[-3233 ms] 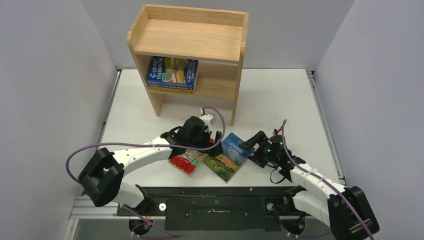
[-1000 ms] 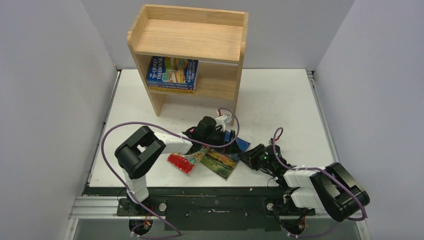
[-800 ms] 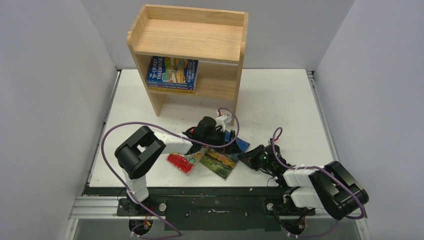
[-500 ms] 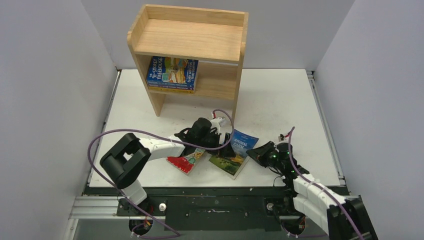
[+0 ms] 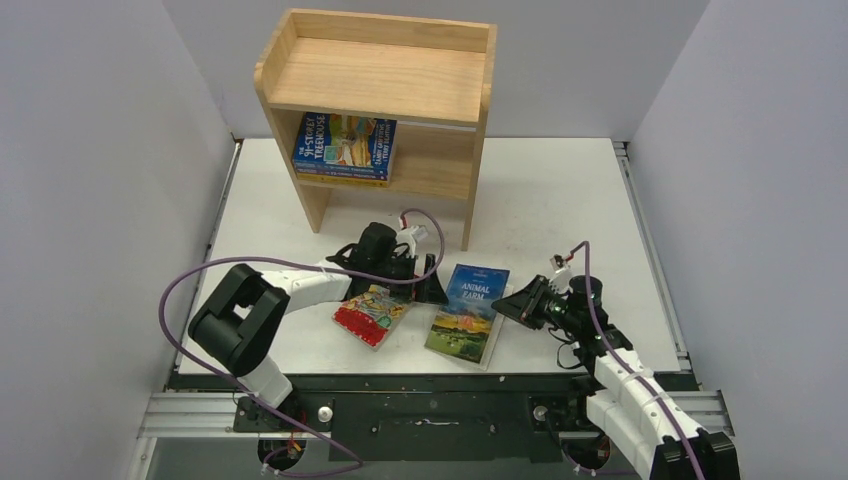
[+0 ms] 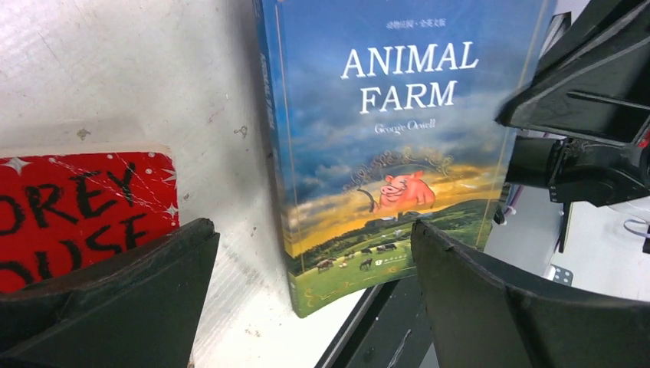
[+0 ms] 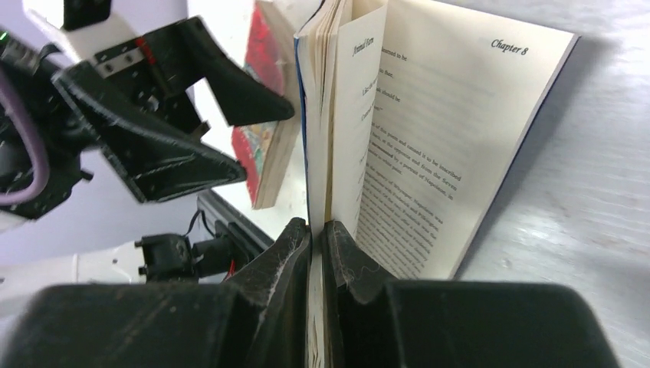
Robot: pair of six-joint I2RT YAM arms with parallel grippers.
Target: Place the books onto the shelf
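Observation:
The "Animal Farm" book (image 5: 468,311) lies on the table near the front edge, its right edge raised. My right gripper (image 5: 510,303) is shut on that edge. In the right wrist view the gripper (image 7: 316,227) pinches the cover and some pages, while the other pages (image 7: 437,146) fall open at Chapter 8. My left gripper (image 5: 421,288) stands open, low, between the red-bordered book (image 5: 373,313) and "Animal Farm" (image 6: 398,138). Its jaws (image 6: 313,230) hold nothing. The red book (image 6: 77,207) lies flat on the left. The wooden shelf (image 5: 380,80) stands at the back, with a stack of books (image 5: 345,145) on its inner shelf.
The black base rail (image 5: 440,400) runs along the near edge just below "Animal Farm". The shelf's right side panel (image 5: 476,180) stands behind the left gripper. White tabletop (image 5: 570,210) lies to the right of the shelf. Grey walls enclose the table.
My right gripper has shut on the edge of "Animal Farm" and swung it straighter and rightward. The left gripper has drawn back off that book to the left, still open.

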